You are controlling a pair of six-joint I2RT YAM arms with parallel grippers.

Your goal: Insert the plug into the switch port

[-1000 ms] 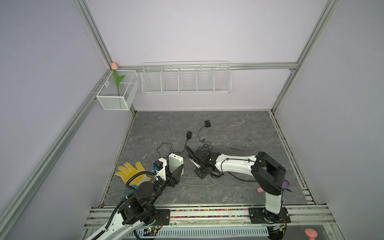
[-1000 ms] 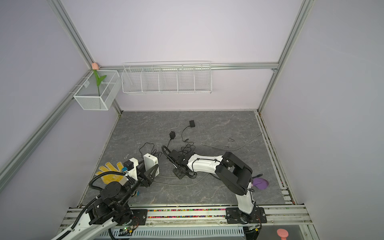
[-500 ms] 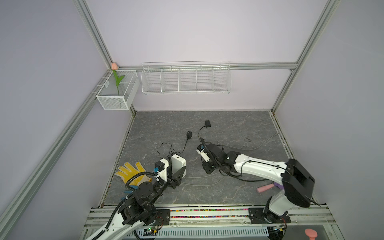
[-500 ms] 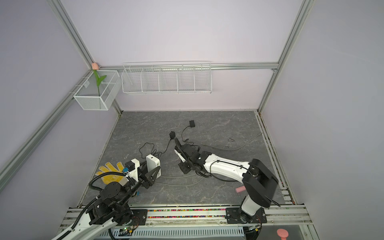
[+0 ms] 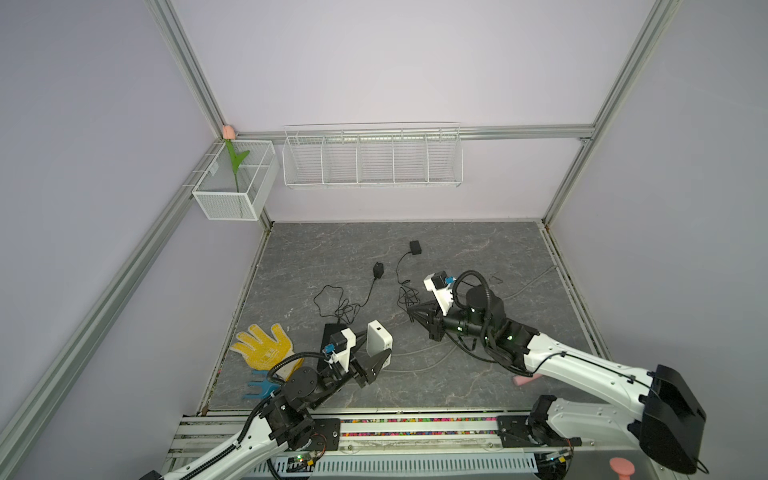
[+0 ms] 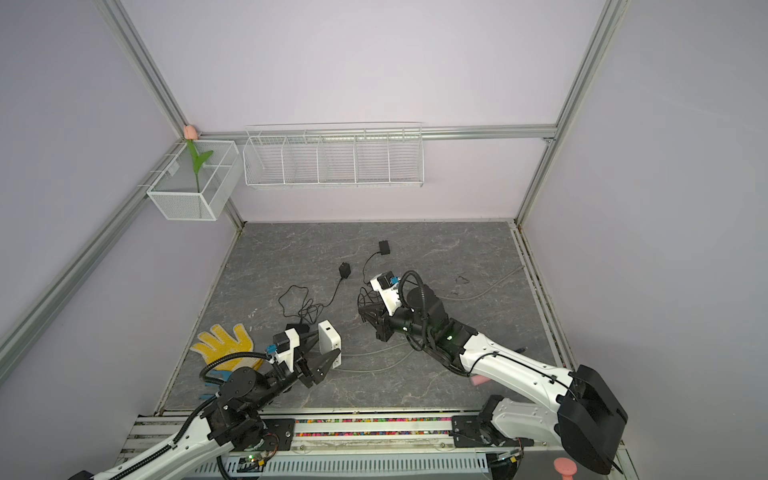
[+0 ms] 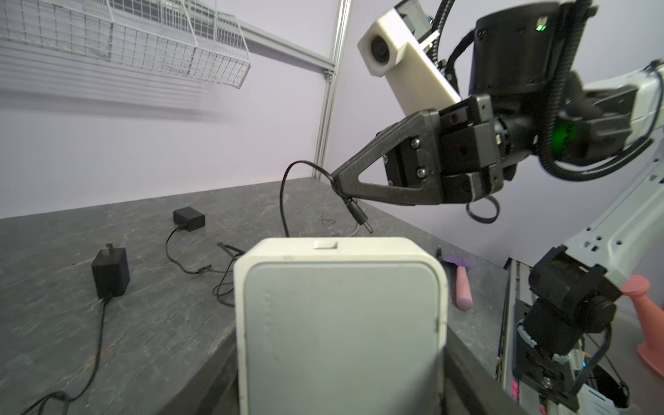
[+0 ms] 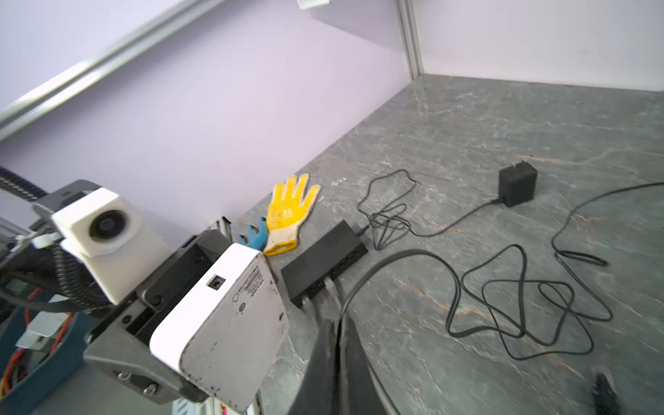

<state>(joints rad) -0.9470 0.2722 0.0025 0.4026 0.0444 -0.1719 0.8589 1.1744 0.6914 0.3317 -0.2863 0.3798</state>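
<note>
While the right gripper (image 7: 337, 185) clamps it, the plug (image 7: 359, 216) slants tip-down.

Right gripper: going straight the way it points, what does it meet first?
Holding the thin black cable, it probably meets the left wall first; the white plastic box in the left gripper lies close beside.

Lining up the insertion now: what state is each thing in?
Left gripper, shut on switch, held in air
Right gripper, shut on plug's cable
Plug, dangling, not inserted
Port, empty
Black box, lying flat, wired
Adapters, unplugged
Glove, lying flat
</note>
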